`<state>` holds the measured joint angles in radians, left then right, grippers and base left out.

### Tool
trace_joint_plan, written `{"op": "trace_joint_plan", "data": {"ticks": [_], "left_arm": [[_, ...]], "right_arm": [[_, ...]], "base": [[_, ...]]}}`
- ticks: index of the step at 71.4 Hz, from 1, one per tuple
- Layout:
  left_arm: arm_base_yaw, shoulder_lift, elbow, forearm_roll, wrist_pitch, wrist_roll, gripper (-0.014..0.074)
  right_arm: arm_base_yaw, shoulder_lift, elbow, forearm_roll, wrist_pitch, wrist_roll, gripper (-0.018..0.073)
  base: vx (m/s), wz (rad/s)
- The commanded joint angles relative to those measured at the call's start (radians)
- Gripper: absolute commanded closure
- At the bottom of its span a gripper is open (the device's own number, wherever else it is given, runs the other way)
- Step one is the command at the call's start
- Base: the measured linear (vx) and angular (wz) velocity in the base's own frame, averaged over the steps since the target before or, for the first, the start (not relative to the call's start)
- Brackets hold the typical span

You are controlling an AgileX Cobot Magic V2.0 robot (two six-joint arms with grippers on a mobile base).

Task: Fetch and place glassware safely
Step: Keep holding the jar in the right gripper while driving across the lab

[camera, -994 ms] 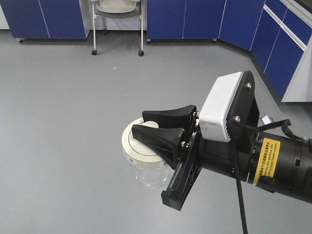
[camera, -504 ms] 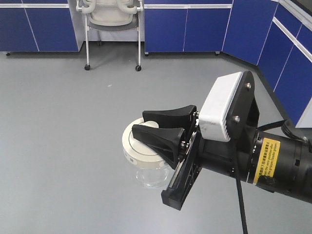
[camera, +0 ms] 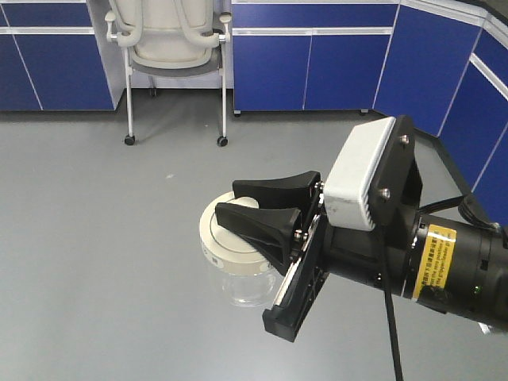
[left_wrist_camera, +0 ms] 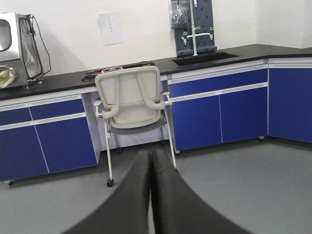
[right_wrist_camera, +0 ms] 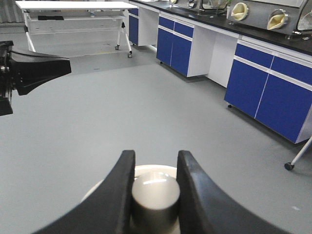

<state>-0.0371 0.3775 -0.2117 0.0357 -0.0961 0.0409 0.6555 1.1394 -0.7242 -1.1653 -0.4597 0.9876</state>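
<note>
floor point(camera: 95, 238): plain grey, across the front view | chair point(camera: 171, 40): cream, on castors, top left-centre | cabinets point(camera: 309, 71): blue, along top and right edges | countertop point(left_wrist_camera: 63, 80): black, above cabinets, left-wrist view | sink point(left_wrist_camera: 204, 57): upper right, set into countertop | table point(right_wrist_camera: 73, 6): white, upper left, right-wrist view
</note>
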Motion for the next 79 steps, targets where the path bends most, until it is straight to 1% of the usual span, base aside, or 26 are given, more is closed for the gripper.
{"op": "trace_joint_plan", "data": {"ticks": [1, 46, 79], "left_arm": [[-0.001, 0.004, -0.030, -0.004, -0.071, -0.008, 0.0603], [-0.001, 0.004, -0.030, -0.004, -0.071, -0.008, 0.0603], [-0.001, 0.004, -0.030, -0.004, -0.071, -0.008, 0.0603]], "right_arm": [[0.000, -0.026, -0.033, 0.036, -0.049, -0.007, 0.0559], [0.000, -0.026, -0.033, 0.036, -0.048, -0.007, 0.0559], [0.000, -0.026, -0.033, 0.036, -0.047, -0.007, 0.0559]], "base": [[0.56, 0.02], [0.52, -0.02], [0.36, -0.32]]}}
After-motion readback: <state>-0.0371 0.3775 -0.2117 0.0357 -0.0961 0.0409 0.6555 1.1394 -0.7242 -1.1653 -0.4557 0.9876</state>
